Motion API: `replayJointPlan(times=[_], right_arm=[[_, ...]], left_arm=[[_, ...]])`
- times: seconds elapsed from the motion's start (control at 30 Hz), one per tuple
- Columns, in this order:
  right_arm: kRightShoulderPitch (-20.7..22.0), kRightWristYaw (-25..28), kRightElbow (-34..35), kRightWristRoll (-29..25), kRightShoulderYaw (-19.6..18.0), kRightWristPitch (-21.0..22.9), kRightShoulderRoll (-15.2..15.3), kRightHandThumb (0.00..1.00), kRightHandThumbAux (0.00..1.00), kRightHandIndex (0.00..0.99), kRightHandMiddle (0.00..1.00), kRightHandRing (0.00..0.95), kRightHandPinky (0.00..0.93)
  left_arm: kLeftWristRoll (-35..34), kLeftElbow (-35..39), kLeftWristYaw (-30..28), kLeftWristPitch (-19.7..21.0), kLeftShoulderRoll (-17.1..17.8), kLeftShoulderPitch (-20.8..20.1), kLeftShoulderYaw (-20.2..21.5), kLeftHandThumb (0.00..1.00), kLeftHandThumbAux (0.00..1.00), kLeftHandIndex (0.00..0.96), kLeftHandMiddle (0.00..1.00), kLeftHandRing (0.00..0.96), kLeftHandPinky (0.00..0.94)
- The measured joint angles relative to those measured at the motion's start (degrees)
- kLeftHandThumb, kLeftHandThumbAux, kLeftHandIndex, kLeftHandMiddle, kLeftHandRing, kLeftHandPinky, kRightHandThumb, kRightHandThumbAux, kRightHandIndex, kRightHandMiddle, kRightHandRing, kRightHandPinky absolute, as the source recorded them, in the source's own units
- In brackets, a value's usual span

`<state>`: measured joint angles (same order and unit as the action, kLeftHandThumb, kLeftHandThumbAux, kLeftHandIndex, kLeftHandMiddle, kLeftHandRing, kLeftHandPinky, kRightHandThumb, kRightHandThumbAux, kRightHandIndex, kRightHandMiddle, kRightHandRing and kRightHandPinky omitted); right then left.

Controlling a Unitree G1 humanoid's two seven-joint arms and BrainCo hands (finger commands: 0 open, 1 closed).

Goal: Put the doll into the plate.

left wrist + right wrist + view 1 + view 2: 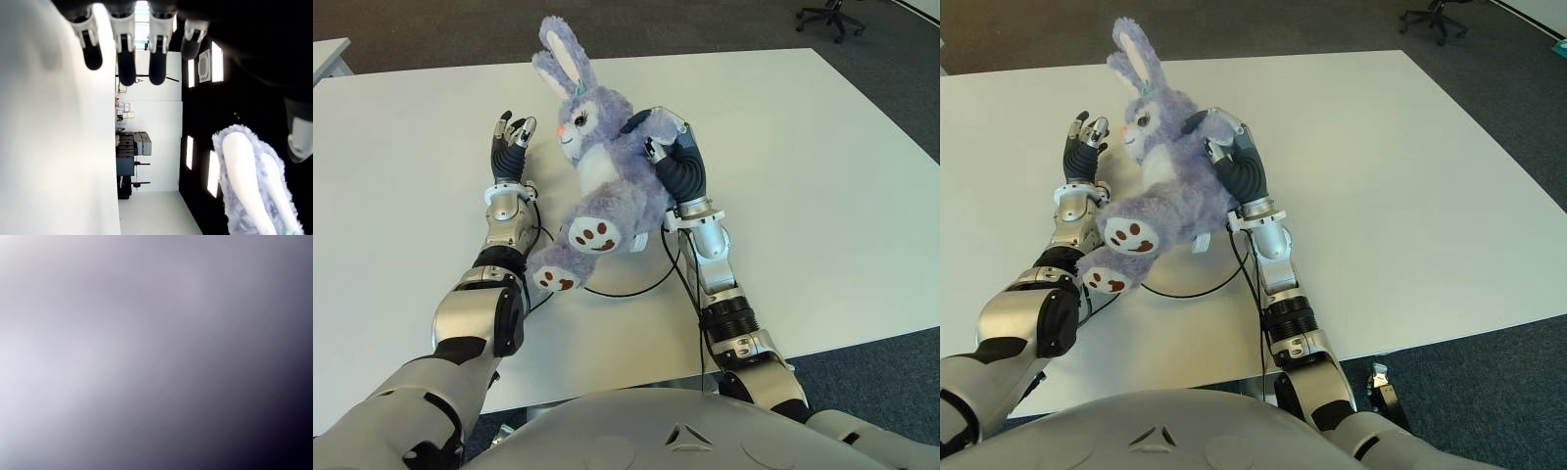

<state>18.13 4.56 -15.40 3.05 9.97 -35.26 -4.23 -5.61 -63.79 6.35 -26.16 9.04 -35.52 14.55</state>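
A purple plush rabbit doll (597,166) with long ears is held tilted above the white table (803,176), feet toward me. My right hand (656,135) is curled around the doll's side and arm from the right, shut on it. Its wrist view shows only a close blur of pale fur (98,342). My left hand (514,127) stands just left of the doll's face with its fingers (127,54) straight and apart, holding nothing. Both doll ears show in the left wrist view. I cannot make out a plate against the white tabletop.
A black cable (626,288) loops on the table under the doll's feet, between my two forearms. An office chair (830,15) stands on the dark carpet at the far right. The corner of another table (328,54) shows at the far left.
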Motion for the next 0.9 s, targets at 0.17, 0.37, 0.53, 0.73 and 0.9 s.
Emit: replayJointPlan(times=[0.17, 0.37, 0.53, 0.73, 0.9], right_arm=[[-0.02, -0.68, 0.02, 0.7, -0.01, -0.17, 0.01, 1.0, 0.666, 0.347, 0.458, 0.55, 0.584], [-0.02, -1.63, 0.01, 1.55, -0.01, -0.16, 0.02, 1.0, 0.663, 0.381, 0.502, 0.476, 0.5], [-0.1, -2.32, 0.16, 2.23, 0.03, -0.12, 0.03, 1.0, 0.663, 0.392, 0.517, 0.453, 0.472], [-0.2, -2.63, 0.35, 2.39, 0.12, 0.28, 0.06, 1.0, 0.665, 0.38, 0.522, 0.467, 0.469], [-0.22, -2.74, 0.15, 2.99, 0.21, 1.14, 0.09, 1.0, 0.665, 0.38, 0.536, 0.46, 0.448]], left_arm=[[-0.01, 0.0, 0.0, 0.02, -0.02, 0.01, 0.01, 0.0, 0.449, 0.047, 0.185, 0.182, 0.145], [-0.02, 0.01, 0.0, 0.11, -0.02, 0.01, 0.02, 0.0, 0.452, 0.049, 0.189, 0.189, 0.141], [-0.01, 0.03, 0.0, 0.11, -0.03, 0.03, 0.03, 0.0, 0.453, 0.052, 0.188, 0.186, 0.137], [-0.01, 0.06, 0.0, 0.11, -0.05, 0.06, 0.02, 0.0, 0.454, 0.052, 0.184, 0.18, 0.142], [-0.02, 0.11, 0.0, 0.11, -0.07, 0.12, 0.03, 0.0, 0.453, 0.05, 0.175, 0.173, 0.132]])
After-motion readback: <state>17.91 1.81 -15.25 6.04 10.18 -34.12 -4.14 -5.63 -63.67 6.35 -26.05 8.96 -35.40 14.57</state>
